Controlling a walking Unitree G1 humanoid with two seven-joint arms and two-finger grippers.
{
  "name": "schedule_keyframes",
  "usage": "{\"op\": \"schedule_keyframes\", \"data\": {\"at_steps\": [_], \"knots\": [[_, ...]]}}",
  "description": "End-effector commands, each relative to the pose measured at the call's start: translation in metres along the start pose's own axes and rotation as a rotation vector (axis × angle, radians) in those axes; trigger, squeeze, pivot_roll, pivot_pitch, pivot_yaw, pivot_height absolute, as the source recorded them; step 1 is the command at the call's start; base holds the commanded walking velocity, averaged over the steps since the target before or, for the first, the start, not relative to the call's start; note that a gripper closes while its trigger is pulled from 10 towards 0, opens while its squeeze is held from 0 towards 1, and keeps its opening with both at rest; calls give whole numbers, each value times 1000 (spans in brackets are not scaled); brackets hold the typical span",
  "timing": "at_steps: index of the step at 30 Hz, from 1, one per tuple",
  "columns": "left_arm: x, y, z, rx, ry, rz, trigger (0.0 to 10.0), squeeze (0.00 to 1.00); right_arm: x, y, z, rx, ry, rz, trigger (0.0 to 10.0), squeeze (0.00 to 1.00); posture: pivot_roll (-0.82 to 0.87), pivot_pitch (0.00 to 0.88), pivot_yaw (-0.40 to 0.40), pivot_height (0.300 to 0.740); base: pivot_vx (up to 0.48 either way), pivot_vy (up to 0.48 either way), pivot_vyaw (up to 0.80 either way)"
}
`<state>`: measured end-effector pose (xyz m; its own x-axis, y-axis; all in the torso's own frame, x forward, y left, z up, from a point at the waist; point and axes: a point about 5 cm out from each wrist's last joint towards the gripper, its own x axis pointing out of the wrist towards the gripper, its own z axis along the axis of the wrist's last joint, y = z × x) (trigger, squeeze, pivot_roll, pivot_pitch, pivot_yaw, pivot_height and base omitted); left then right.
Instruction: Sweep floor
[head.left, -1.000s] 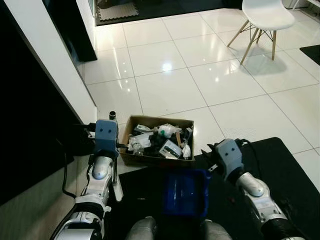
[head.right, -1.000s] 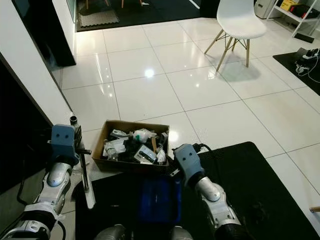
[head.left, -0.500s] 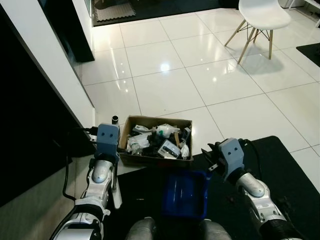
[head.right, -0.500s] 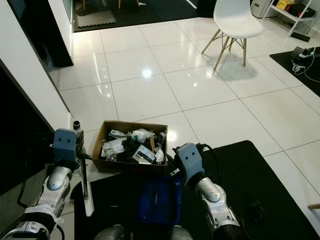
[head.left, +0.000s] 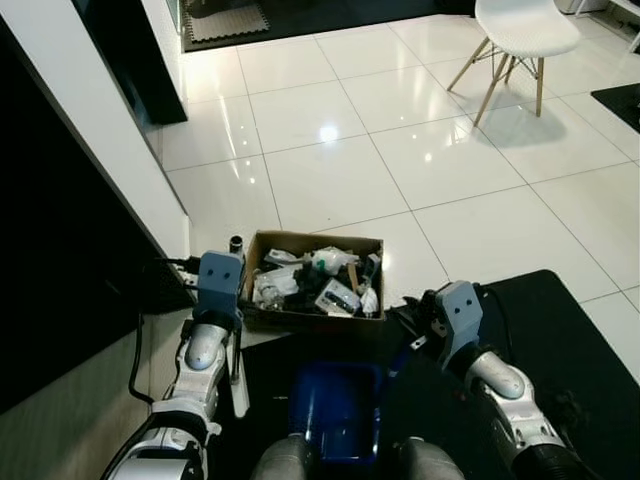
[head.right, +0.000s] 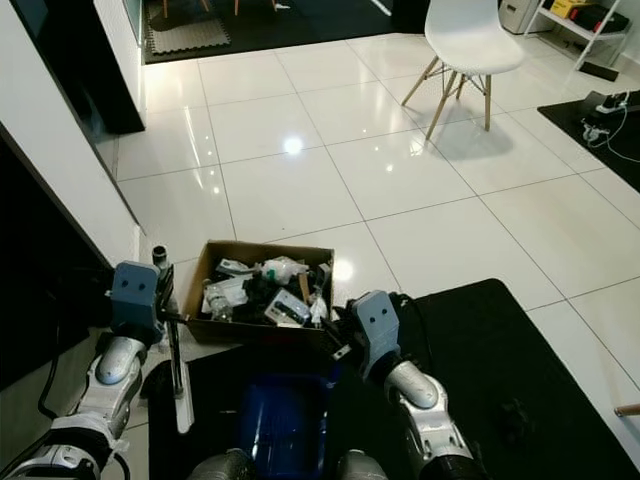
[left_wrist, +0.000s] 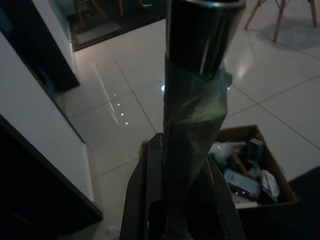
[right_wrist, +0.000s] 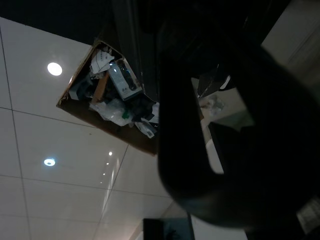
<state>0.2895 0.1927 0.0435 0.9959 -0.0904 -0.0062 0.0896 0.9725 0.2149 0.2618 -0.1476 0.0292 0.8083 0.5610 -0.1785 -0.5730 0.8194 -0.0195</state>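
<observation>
My left gripper (head.left: 233, 292) is shut on the broom handle (left_wrist: 197, 80), a shiny metal tube wrapped in tape that stands upright by the dark wall. Its pale lower part (head.left: 239, 385) reaches down to the floor. My right gripper (head.left: 408, 338) is shut on the black handle (right_wrist: 200, 150) of a blue dustpan (head.left: 335, 415), which lies low between my arms on the black mat. Just ahead stands an open cardboard box (head.left: 312, 288) full of mixed rubbish, also seen in the left wrist view as the box (left_wrist: 252, 170).
A dark wall unit (head.left: 60, 250) runs along my left with a cable at its foot. A black mat (head.left: 545, 320) covers the floor under me. Glossy white tiles (head.left: 340, 170) stretch ahead to a white chair (head.left: 525, 35) at the far right.
The blue dustpan has swung left and nearer to my body, and the right gripper has dropped slightly with it. The left gripper holds the broom in the same spot.
</observation>
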Motion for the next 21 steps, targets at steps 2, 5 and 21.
{"op": "schedule_keyframes", "data": {"at_steps": [2, 5, 21], "knots": [[-2, -5, 1, -8, -24, -18, 10000, 0, -2, -4, -1, -42, 20, -2, 10000, 0, -10, 89, 26, 740, 0, 0, 0], [-2, -5, 1, -9, -26, -19, 10000, 0, -4, -7, -2, -71, 41, -19, 10000, 0, -9, 88, 25, 740, 0, 0, 0], [-2, -7, 1, -14, -31, -33, 10000, 0, -14, -25, 3, -153, 61, -56, 10000, 0, -16, 90, 29, 740, 0, 0, 0]]}}
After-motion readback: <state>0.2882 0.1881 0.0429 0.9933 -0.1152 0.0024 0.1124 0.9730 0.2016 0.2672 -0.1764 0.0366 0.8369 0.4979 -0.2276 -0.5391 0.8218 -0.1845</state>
